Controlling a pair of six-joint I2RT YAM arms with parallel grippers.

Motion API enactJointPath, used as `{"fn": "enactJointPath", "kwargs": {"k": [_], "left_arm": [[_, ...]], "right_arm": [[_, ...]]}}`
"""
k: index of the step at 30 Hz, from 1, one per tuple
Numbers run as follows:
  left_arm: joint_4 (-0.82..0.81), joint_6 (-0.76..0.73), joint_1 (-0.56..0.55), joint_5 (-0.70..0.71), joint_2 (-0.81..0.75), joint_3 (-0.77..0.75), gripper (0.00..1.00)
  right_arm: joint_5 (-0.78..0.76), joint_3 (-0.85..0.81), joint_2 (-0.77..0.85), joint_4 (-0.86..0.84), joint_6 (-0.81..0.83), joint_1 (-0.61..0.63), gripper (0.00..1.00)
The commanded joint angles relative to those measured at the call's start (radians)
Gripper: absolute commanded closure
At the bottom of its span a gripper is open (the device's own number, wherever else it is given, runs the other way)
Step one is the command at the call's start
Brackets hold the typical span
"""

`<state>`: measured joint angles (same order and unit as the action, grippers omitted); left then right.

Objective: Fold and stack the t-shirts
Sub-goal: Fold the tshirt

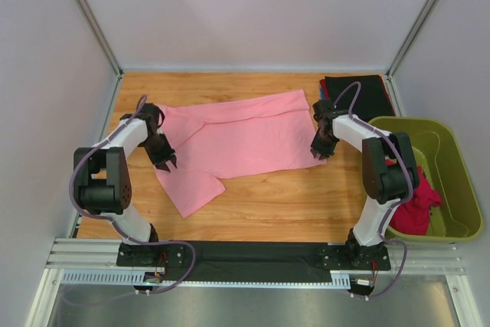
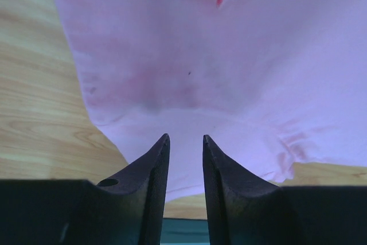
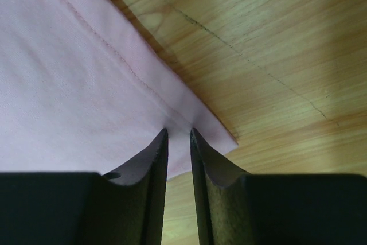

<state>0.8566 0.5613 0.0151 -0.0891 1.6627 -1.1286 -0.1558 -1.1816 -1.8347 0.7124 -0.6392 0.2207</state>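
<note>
The left fingers [image 2: 153,167] and right fingers [image 3: 153,162] are slightly open over the light pink t-shirt [image 1: 245,139], which lies spread on the wooden surface [image 1: 291,204].

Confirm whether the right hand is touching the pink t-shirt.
Touching. The right wrist view shows the right hand slightly open on the hemmed corner of the pink t-shirt, with cloth lying flat under its fingertips.

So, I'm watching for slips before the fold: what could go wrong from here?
The right claw has no grip on the hem corner of the light pink cloth t-shirt, so the cloth may slip away. Near the left claw, cloth sticks out askew toward the arms, so the fold may come out lopsided.
</note>
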Motion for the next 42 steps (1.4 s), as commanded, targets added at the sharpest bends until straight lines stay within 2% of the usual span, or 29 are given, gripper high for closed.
{"fn": "enactJointPath", "kwargs": {"k": [1,4,7,13,18,21,23,24,25,26,28,30,34,42], "left_arm": [[-0.039,0.106,-0.014,-0.075,-0.006,0.079,0.64],[0.019,0.121,-0.014,-0.006,0.034,0.084,0.63],[0.09,0.123,-0.014,0.151,0.091,0.06,0.64],[0.174,0.115,-0.014,0.368,0.147,0.02,0.64],[0.229,0.103,-0.012,0.419,0.138,-0.045,0.64],[0.262,0.049,-0.014,0.365,0.129,-0.129,0.62],[0.237,-0.039,-0.014,0.266,0.077,-0.157,0.6],[0.172,-0.072,-0.012,0.22,0.05,-0.169,0.59],[0.116,-0.107,-0.014,0.103,-0.015,-0.166,0.57],[0.055,-0.151,-0.014,0.036,-0.044,-0.163,0.47],[-0.094,-0.228,-0.014,-0.084,-0.072,-0.178,0.41],[-0.16,-0.28,-0.014,-0.153,-0.028,-0.265,0.39],[-0.156,-0.388,-0.014,-0.274,0.203,-0.459,0.4],[-0.13,-0.492,-0.014,-0.308,0.468,-0.781,0.41]], "right_arm": [[-0.036,0.04,-0.023,-0.047,-0.008,-0.003,0.77],[-0.039,0.082,-0.002,-0.057,-0.017,-0.003,0.77],[-0.051,0.123,0.021,-0.053,-0.025,-0.001,0.78],[-0.048,0.207,0.1,-0.034,-0.06,0.009,0.78],[-0.031,0.267,0.17,-0.014,-0.109,0.032,0.79],[-0.034,0.255,0.199,0.013,-0.112,0.037,0.78],[-0.044,0.223,0.21,0.073,-0.111,0.036,0.78],[-0.045,0.182,0.215,0.097,-0.111,0.037,0.78],[-0.041,0.163,0.227,0.122,-0.105,0.036,0.77],[-0.034,0.145,0.233,0.157,-0.1,0.037,0.76],[-0.002,0.106,0.252,0.176,-0.08,0.039,0.74],[0.021,0.09,0.279,0.188,-0.067,0.039,0.73],[0.109,0.062,0.324,0.162,-0.021,0.039,0.7],[0.222,-0.035,0.338,0.119,0.075,0.039,0.66]]}}
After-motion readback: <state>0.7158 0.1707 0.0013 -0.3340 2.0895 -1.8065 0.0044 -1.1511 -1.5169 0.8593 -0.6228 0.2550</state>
